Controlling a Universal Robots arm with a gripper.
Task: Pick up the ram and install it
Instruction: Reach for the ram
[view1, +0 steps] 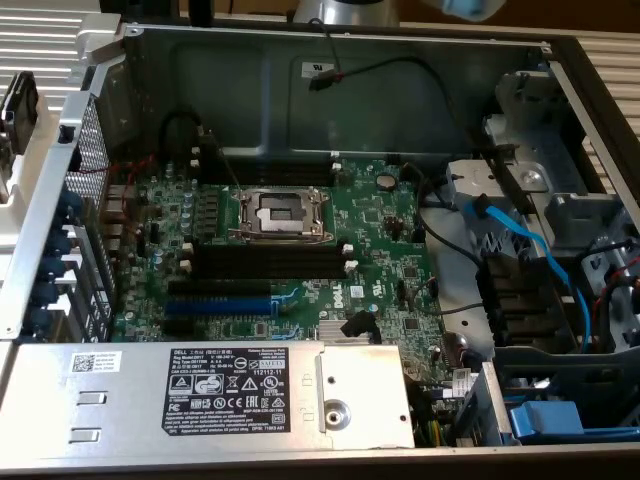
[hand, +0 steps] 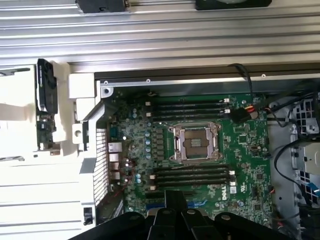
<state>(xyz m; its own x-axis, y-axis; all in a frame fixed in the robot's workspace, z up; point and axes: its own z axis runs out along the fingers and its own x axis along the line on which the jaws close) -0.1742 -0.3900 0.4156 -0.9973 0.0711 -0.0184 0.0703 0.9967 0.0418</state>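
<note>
Motherboard (view1: 300, 250): green, with fine pale markings.
CPU socket (view1: 281, 213): silver frame, dark centre.
Memory slots (view1: 270, 262), 6 o'clock of socket: black, white end clips.
Expansion slot (view1: 215, 305), 7 o'clock of socket: blue.
Power supply (view1: 200, 395): grey metal; black label, white print.
Data cable (view1: 530, 250), 3 o'clock of socket: light blue.
Ram (hand: 45, 105): dark green and black.

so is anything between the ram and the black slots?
The ram sits in a white holder outside the case. The case's perforated wall stands between it and the black slots, so a straight sideways move looks blocked. Nothing visible lies across the slots themselves.
</note>
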